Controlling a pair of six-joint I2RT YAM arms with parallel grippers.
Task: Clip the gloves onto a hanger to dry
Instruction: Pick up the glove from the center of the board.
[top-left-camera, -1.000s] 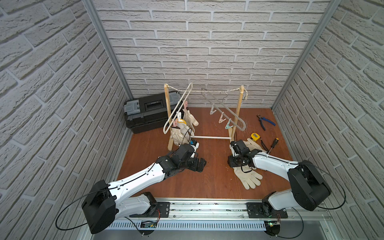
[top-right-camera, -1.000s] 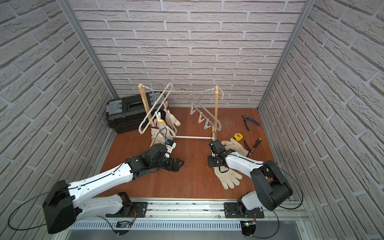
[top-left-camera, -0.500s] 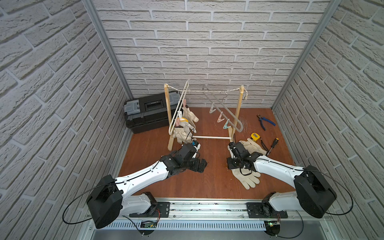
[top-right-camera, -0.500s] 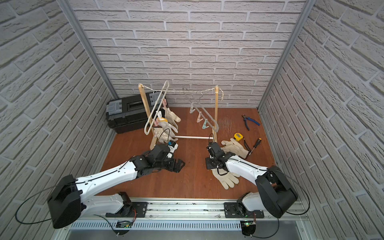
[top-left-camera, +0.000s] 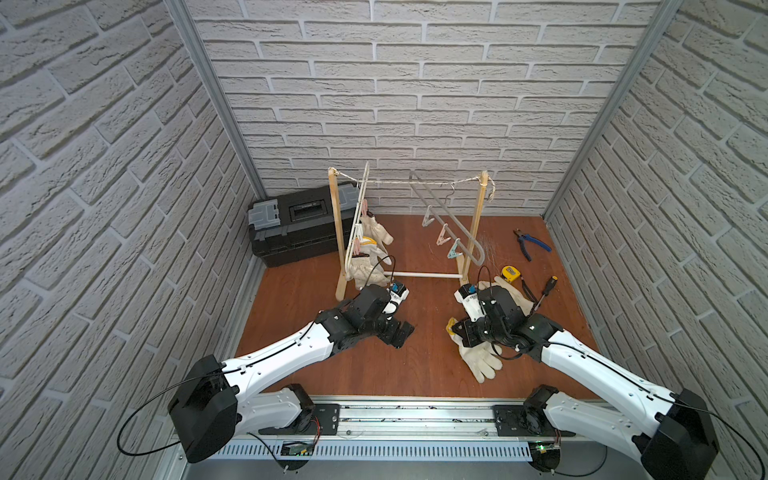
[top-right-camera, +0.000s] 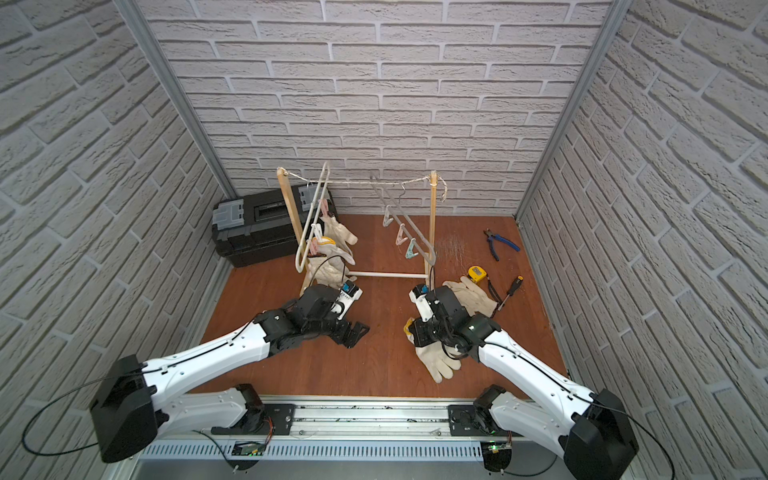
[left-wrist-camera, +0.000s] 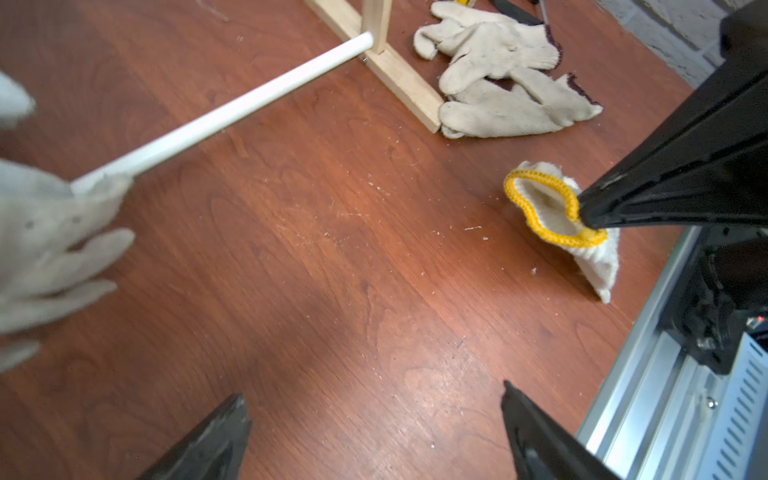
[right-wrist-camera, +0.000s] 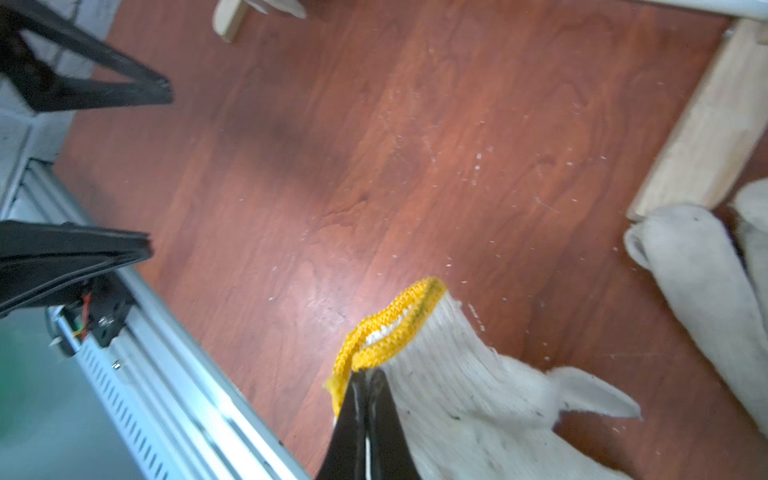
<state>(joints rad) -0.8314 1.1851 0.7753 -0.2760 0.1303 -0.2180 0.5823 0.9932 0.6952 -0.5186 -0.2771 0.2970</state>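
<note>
Glove: soft knit, light, floppy. It will sag and fold, with no stiffness to push into a clip. Best hold is the yellow cuff, the thickest edge and the part to feed to a clip.

Right gripper: fingers pinched together on the cuff rim. The cuff end is raised and the rest lies on the table, at 6 o'clock from the grey hanger. Arm low, wrist pitched down.

Left gripper: at 9 o'clock of the right one, well apart. Fingers spread wide and empty, low over the table.
</note>
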